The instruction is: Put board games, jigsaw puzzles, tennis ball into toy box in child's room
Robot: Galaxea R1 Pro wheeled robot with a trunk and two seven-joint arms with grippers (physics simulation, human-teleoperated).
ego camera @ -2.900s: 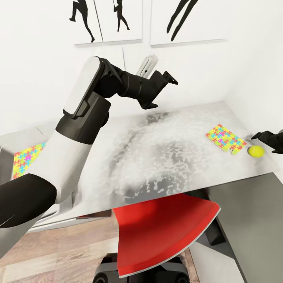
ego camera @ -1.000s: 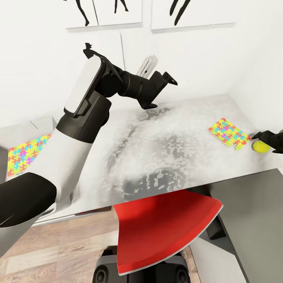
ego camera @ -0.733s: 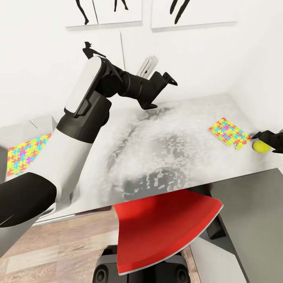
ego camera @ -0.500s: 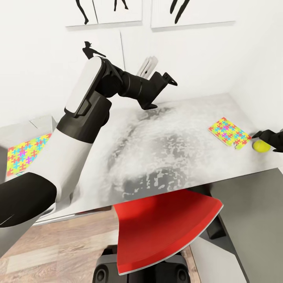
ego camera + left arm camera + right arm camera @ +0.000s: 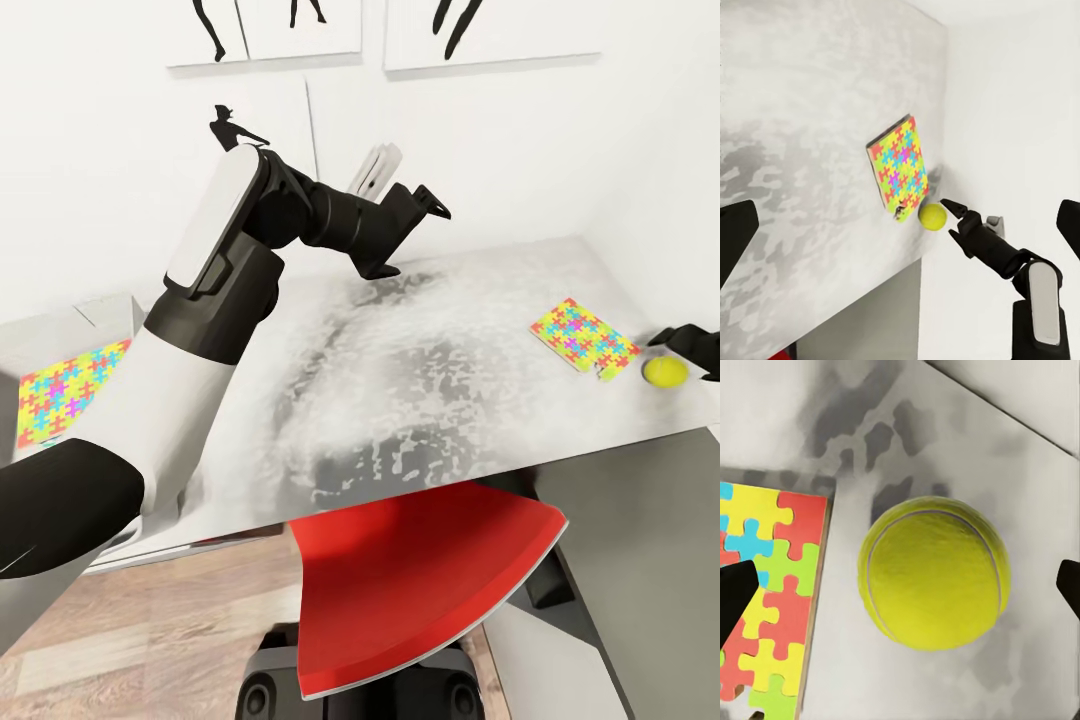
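The tennis ball (image 5: pixel 664 371) rests on the table (image 5: pixel 400 400) near its right end. My right gripper (image 5: pixel 688 352) hovers just over it, open, with one finger on each side of the tennis ball (image 5: pixel 934 574). A jigsaw puzzle (image 5: pixel 583 339) lies flat right beside the ball. A second jigsaw puzzle (image 5: pixel 62 390) lies at the far left, seemingly inside the light grey toy box (image 5: pixel 70 325). My left gripper (image 5: pixel 412 238) is raised above the table's back edge, open and empty. In the left wrist view the ball (image 5: pixel 933 216), the puzzle (image 5: pixel 900 165) and the right gripper (image 5: pixel 949 219) show together.
A red chair (image 5: pixel 420 580) is pushed under the table's front edge, directly ahead of me. White walls with black silhouette pictures (image 5: pixel 300 25) close the table's back and right sides. Wood-plank floor (image 5: pixel 120 640) shows at the lower left.
The view shifted a little early on. My right gripper stays by the ball and has edged slightly up and right, uncovering more of it. The left arm is unchanged.
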